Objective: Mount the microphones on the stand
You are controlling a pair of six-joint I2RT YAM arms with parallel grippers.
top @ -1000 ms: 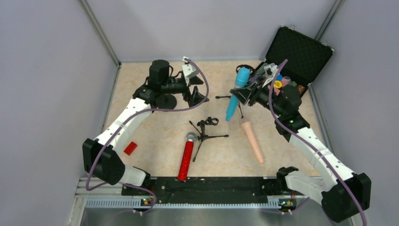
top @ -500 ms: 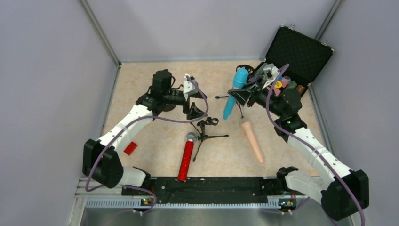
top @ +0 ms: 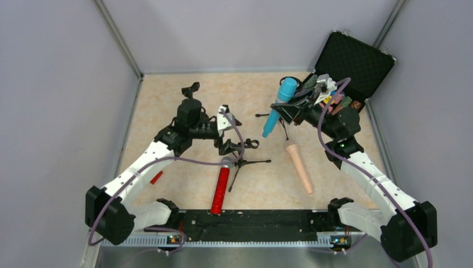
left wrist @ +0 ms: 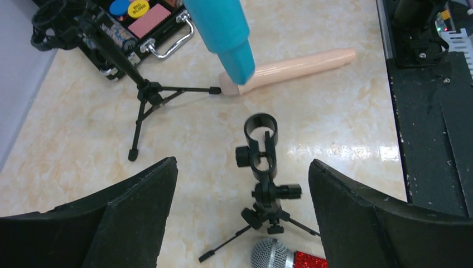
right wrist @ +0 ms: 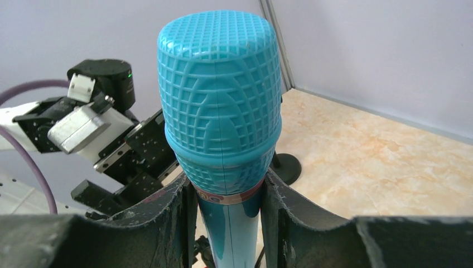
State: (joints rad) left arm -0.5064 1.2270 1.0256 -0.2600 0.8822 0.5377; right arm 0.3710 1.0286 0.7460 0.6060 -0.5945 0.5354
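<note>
My right gripper (top: 286, 111) is shut on the teal-blue microphone (top: 277, 108), just below its head, and holds it tilted above the table; it also shows in the right wrist view (right wrist: 223, 111). My left gripper (left wrist: 242, 162) is open, its jaws wide on either side of a small black tripod stand (left wrist: 262, 167) with an empty ring clip. That stand is at the table's middle (top: 244, 152). The glittery red microphone (top: 221, 187) lies just in front of it. The pale peach microphone (top: 299, 166) lies to the right. A second black tripod stand (left wrist: 145, 92) is under the teal microphone.
An open black case (top: 351, 61) with small items stands at the back right. A small red block (top: 155, 176) lies by the left arm. A black clip-like piece (top: 191, 89) sits at the back left. Grey walls close in the table.
My left arm has swung forward and down, bringing its open gripper over the small stand. My right gripper has raised the teal microphone slightly.
</note>
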